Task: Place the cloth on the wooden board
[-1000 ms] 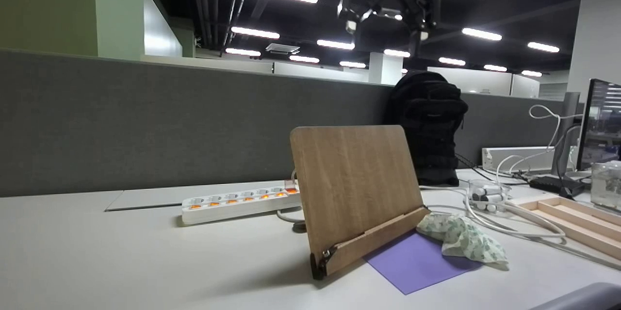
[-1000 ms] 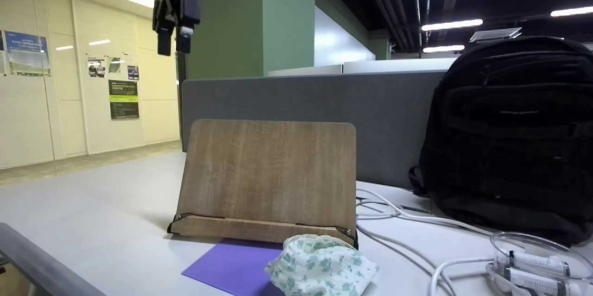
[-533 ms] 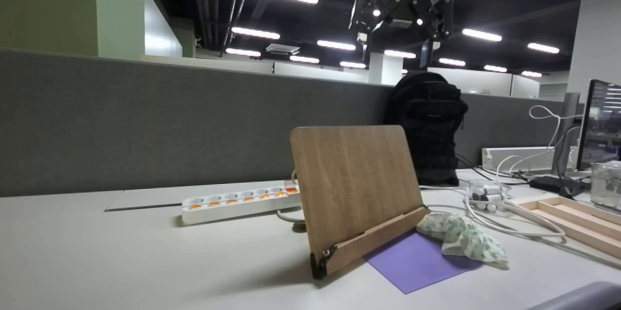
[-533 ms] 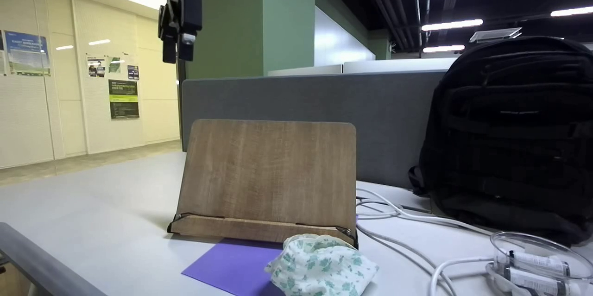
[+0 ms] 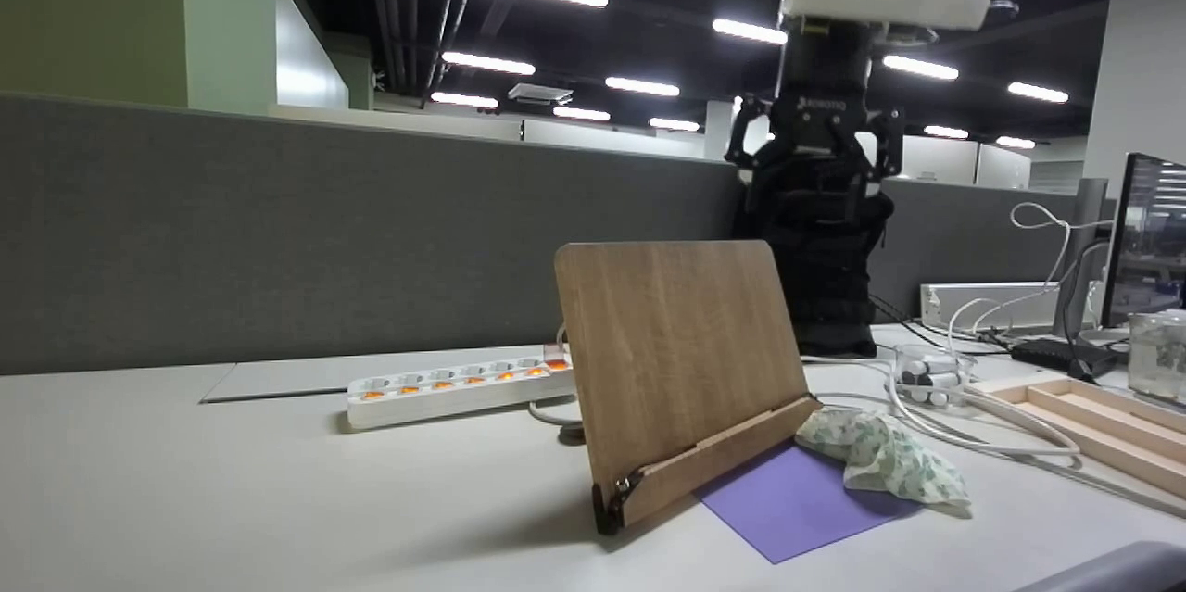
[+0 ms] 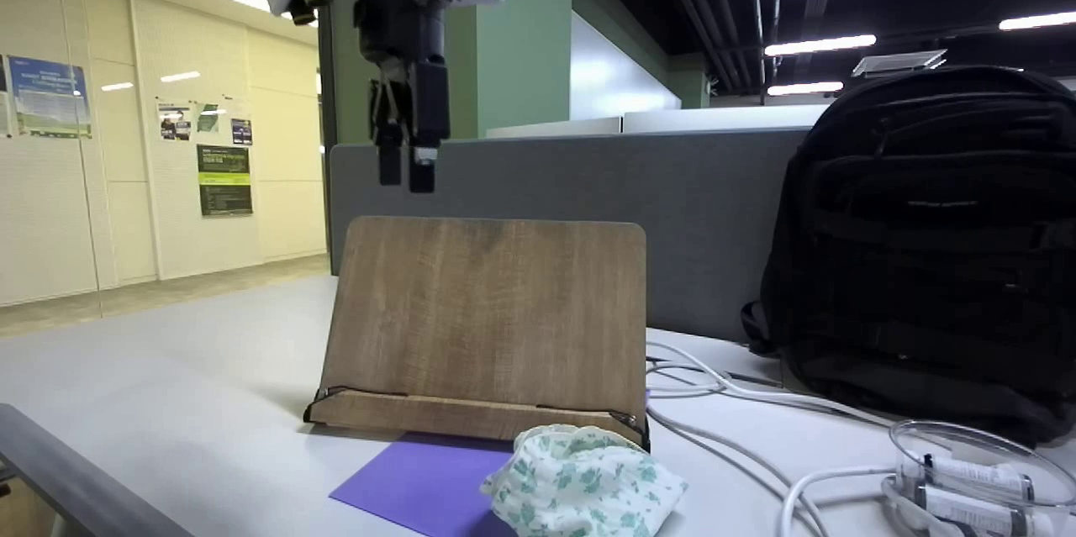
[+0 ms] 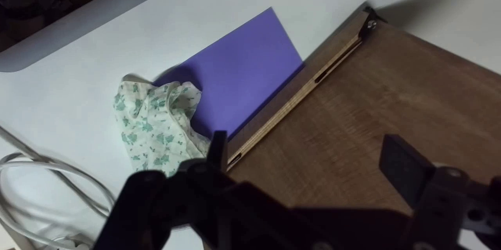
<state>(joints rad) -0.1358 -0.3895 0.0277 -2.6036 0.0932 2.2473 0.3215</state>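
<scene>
The cloth [image 5: 885, 458], pale with green leaf prints, lies crumpled on the table, partly over a purple sheet [image 5: 788, 504]. It also shows in an exterior view [image 6: 584, 482] and at left in the wrist view [image 7: 152, 125]. The wooden board [image 5: 686, 346] is a tilted brown stand with a front ledge, beside the cloth; it shows in an exterior view [image 6: 492, 310] and the wrist view [image 7: 332, 121]. My gripper [image 7: 307, 146] is open and empty above the board, pointing down. In the exterior views the gripper [image 5: 802, 198] [image 6: 406, 176] hangs higher than the board's top edge.
A black backpack [image 6: 933, 268] stands against the grey partition [image 5: 371, 240]. White cables [image 6: 740, 449] and a clear container with small bottles [image 6: 975, 482] lie near the cloth. A power strip [image 5: 463, 393] sits behind the board. A wooden tray [image 5: 1103, 421] and a monitor [image 5: 1149, 231] are also there.
My gripper has come down and moved to the right in both exterior views, staying open. The cloth, the purple sheet and the board have not moved.
</scene>
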